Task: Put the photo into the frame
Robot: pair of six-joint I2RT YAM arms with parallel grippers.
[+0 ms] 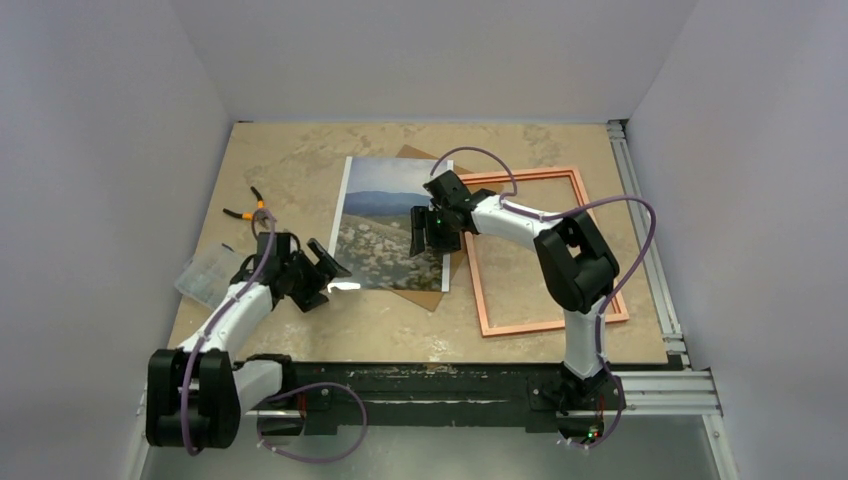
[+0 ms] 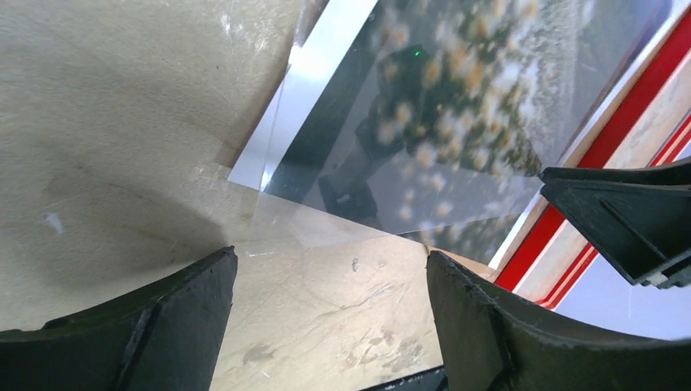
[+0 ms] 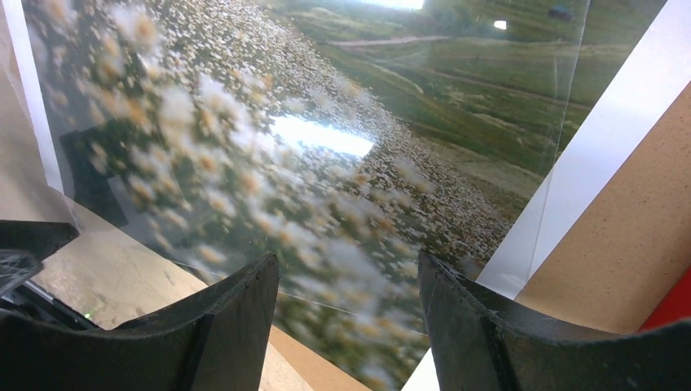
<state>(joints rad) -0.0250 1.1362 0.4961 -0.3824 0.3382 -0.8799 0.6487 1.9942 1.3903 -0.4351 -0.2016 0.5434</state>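
Note:
The photo [image 1: 385,215], a landscape print with a white border, lies face up on the middle of the table, over a brown backing board [image 1: 432,292]. A clear pane lies on top of it. The pane's corner [image 2: 318,232] juts onto the bare table. The frame [image 1: 474,270] lies flat to the right, its red edge [image 2: 603,155] showing in the left wrist view. My left gripper [image 1: 324,270] [image 2: 330,261] stands open at the photo's near-left corner, with only table between its fingers. My right gripper [image 1: 430,235] [image 3: 349,261] is open just above the photo's [image 3: 342,163] right part.
Orange-handled pliers [image 1: 248,208] lie at the left of the table. A clear plastic bag [image 1: 205,275] sits near the left arm. The backing board [image 3: 627,228] sticks out past the photo's right and near edges. White walls close in the table on three sides.

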